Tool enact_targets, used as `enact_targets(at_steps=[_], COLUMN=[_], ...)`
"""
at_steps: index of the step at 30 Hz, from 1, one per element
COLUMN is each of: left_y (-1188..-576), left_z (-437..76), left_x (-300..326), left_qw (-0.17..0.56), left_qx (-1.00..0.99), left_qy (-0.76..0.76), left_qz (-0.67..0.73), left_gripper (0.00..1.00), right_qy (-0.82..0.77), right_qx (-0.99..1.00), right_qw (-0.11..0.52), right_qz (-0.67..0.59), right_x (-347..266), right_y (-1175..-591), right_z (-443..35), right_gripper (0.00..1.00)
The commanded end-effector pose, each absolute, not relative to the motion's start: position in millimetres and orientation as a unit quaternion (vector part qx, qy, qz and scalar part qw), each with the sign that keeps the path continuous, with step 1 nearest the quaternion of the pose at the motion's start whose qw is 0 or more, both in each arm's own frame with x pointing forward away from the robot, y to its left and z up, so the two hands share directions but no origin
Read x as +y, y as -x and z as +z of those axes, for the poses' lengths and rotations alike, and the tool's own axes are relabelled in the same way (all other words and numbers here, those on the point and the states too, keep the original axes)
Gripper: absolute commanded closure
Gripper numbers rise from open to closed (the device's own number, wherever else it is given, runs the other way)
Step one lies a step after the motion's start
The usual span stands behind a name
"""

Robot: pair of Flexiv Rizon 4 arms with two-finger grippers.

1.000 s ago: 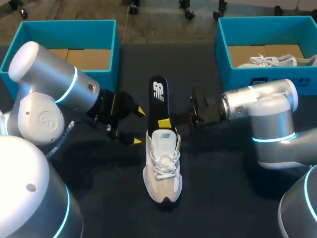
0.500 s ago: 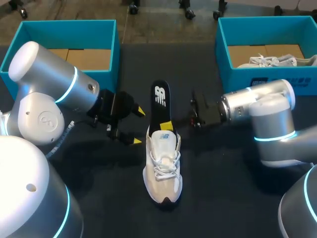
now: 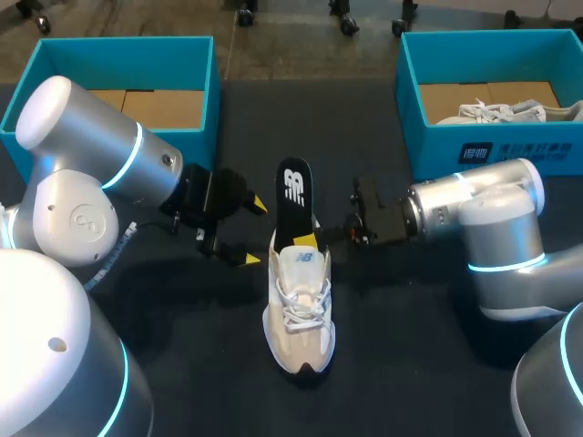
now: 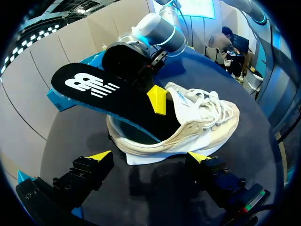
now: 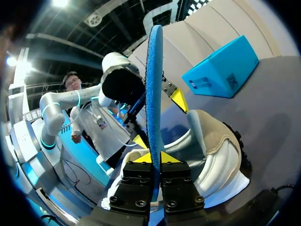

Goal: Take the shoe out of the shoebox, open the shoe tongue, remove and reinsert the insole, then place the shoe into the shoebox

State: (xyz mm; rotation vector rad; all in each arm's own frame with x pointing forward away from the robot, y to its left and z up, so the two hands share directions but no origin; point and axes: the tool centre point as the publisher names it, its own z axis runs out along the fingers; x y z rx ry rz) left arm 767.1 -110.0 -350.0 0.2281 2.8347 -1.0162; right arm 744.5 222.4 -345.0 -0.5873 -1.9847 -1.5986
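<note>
A cream sneaker (image 3: 297, 314) lies on the dark table, toe toward me. The black insole (image 3: 292, 189) stands tilted, its lower end inside the heel opening. My right gripper (image 3: 308, 240) comes in from the right and is shut on the insole near the heel. In the right wrist view the insole (image 5: 154, 80) shows edge-on, pinched at my right gripper (image 5: 155, 158), with the sneaker (image 5: 214, 141) just beyond. My left gripper (image 3: 252, 231) is open beside the sneaker's heel, holding nothing. In the left wrist view the sneaker (image 4: 202, 120) and insole (image 4: 91, 89) sit just ahead of my left gripper (image 4: 149, 156).
A blue shoebox (image 3: 205, 86) stands at the back left with only brown cardboard showing inside. Another blue shoebox (image 3: 410, 100) at the back right holds a second pale shoe (image 3: 510, 111).
My right gripper closed on the insole and carried it toward me, so its lower end slid deeper into the sneaker's heel. The left arm has stayed still.
</note>
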Motion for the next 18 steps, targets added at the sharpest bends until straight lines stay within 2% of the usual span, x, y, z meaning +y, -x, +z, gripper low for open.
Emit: enact_targets(at_steps=[1,8,14,16,17,18], left_y=[-766.2,-766.2,-766.2,-766.2,-766.2,-766.2], left_z=[-350.4,-350.4,-350.4,-350.4,-350.4,-350.4], left_x=[-110.2,-110.2,-110.2,-110.2,-110.2,-110.2], left_qw=[0.062,0.062,0.062,0.062,0.062,0.062], left_qx=[0.937,0.937,0.937,0.937,0.937,0.937], left_qy=[-0.076,-0.076,-0.076,-0.076,-0.076,-0.076], left_qz=[-0.336,-0.336,-0.336,-0.336,-0.336,-0.336], left_gripper=[0.0,0.0,0.0,0.0,0.0,0.0], right_qy=[0.216,0.204,0.195,0.195,0.198,0.201], right_qx=[-0.739,-0.75,-0.755,-0.755,-0.753,-0.751], right_qw=[0.25,0.241,0.248,0.253,0.263,0.272], right_qz=[-0.587,-0.581,-0.574,-0.573,-0.57,-0.567], right_x=[225.2,226.4,229.0,228.9,228.9,228.8], right_y=[-745.2,-755.6,-767.1,-768.2,-769.3,-769.3], right_z=[-338.8,-326.5,-322.4,-323.1,-325.5,-326.9], right_gripper=[0.85,0.75,0.75,0.78,1.0,1.0])
